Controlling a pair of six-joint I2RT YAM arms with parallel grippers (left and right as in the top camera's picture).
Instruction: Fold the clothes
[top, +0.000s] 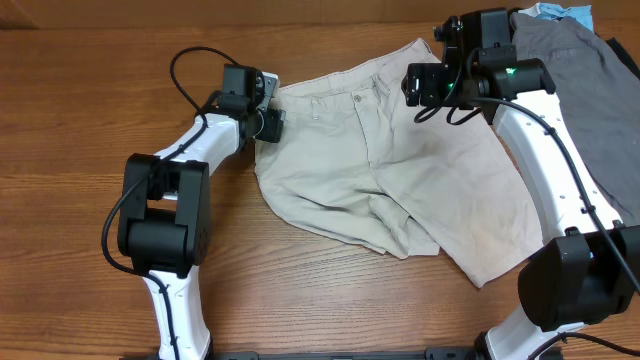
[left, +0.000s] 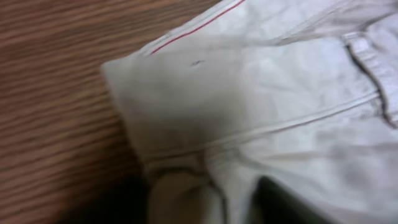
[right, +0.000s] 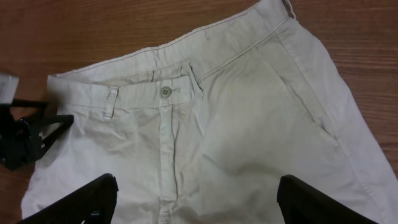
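Note:
The clothes are chiefly light beige shorts (top: 400, 170) spread flat mid-table, waistband toward the far left, with a button (right: 165, 91) at the fly. My left gripper (top: 266, 124) sits low at the waistband's left corner (left: 186, 112). In the left wrist view a bunched fold of that corner lies between its dark fingers (left: 286, 208); whether they pinch it is blurred. My right gripper (top: 428, 98) hovers open over the shorts' front (right: 249, 143), its fingers (right: 93, 199) wide apart with only flat cloth below. A dark grey garment (top: 590, 90) and a light blue one (top: 565, 12) lie far right.
Bare wooden tabletop (top: 80, 120) surrounds the shorts on the left and near sides. The grey garment lies under and beside the right arm (top: 540, 150). In the right wrist view the left gripper (right: 28, 137) shows at the left edge.

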